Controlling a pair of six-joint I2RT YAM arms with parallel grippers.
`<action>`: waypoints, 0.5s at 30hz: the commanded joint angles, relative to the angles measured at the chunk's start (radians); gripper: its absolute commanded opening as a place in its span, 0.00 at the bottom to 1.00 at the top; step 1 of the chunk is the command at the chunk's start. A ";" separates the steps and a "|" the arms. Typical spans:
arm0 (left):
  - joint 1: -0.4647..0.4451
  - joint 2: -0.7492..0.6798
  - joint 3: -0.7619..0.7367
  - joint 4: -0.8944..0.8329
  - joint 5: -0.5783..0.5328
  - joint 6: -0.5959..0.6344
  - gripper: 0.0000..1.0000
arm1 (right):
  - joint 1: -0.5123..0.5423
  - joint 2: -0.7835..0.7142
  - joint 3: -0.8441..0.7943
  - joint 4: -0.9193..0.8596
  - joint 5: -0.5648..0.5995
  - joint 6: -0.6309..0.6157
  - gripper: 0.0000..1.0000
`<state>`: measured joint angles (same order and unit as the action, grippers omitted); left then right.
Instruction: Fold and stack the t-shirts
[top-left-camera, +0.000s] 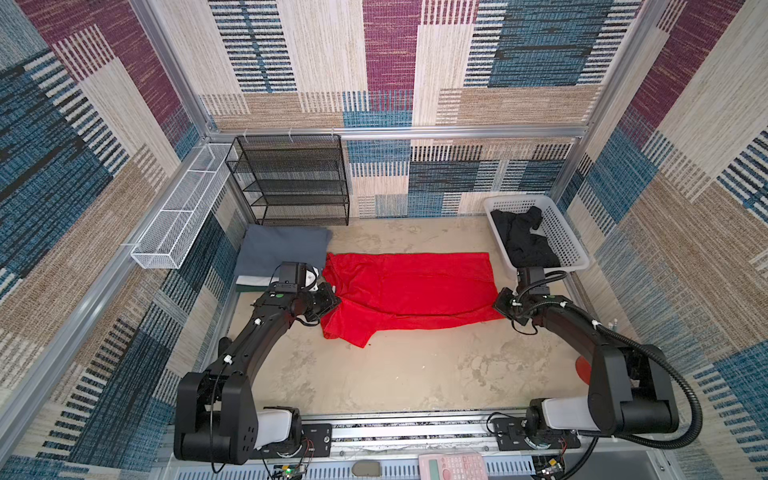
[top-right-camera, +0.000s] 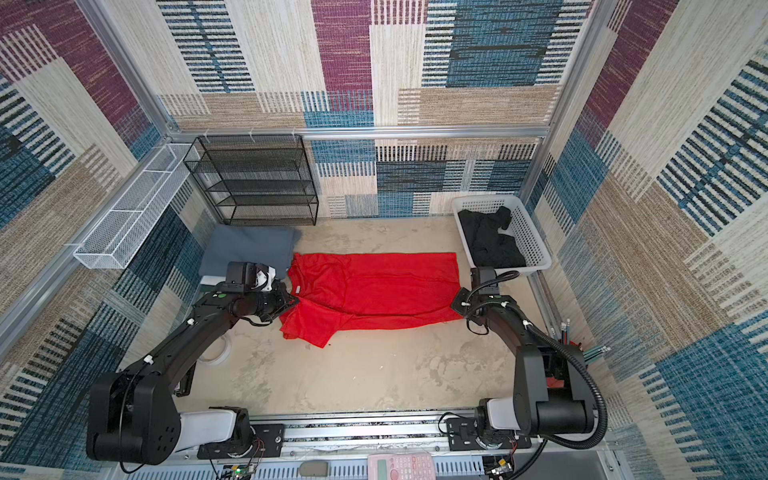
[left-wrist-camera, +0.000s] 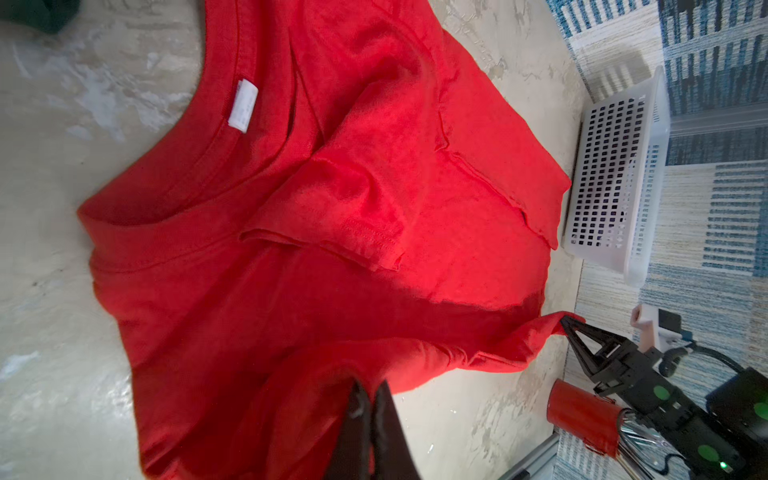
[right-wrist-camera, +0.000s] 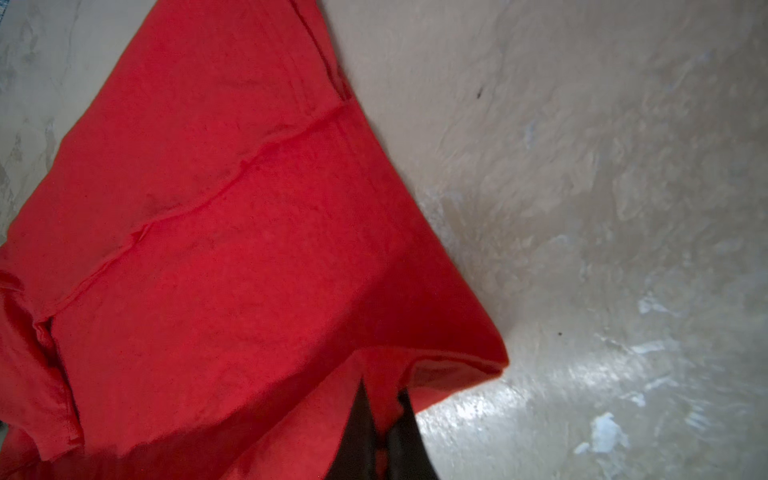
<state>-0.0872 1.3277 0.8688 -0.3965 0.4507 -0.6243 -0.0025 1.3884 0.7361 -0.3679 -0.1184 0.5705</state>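
Nearest the lens in the left wrist view, our left gripper (left-wrist-camera: 370, 386) has its dark fingers pressed together on a pinch of the red t-shirt (top-left-camera: 409, 291), at the near corner of the shirt's collar end. At the opposite end our right gripper (right-wrist-camera: 382, 390) is likewise clamped shut on the near hem corner, which it holds slightly lifted off the table (top-left-camera: 395, 374).

We read this two-ended hold as preparation for a lengthwise fold. With both ends of the same long edge gripped, that edge can be carried over the shirt's middle without sagging. The far side of the red t-shirt already looks turned inward, one short sleeve lying across the chest, so we judge this garment about half folded.

Just beside the shirt's collar end, on its far side, a folded grey t-shirt (top-left-camera: 282, 249) tops the stack where the red one presumably belongs. Beyond the hem end, a black t-shirt (top-left-camera: 523, 241) lies crumpled in a white basket (top-left-camera: 569, 232), not yet folded.

Inside the red collar sits a white neck label (left-wrist-camera: 243, 106); any print on it is too faint for us to read, and we see no brand elsewhere.
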 joint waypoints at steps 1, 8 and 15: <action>0.005 0.018 0.018 0.028 0.024 0.017 0.00 | -0.007 0.013 0.015 0.024 0.020 -0.018 0.00; 0.009 0.037 0.021 0.046 0.017 0.011 0.00 | -0.015 0.042 0.028 0.031 0.018 -0.020 0.00; 0.009 0.048 0.047 0.056 0.009 0.005 0.00 | -0.022 0.052 0.038 0.036 -0.001 -0.022 0.00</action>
<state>-0.0799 1.3689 0.8963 -0.3740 0.4576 -0.6224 -0.0231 1.4384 0.7647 -0.3595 -0.1127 0.5522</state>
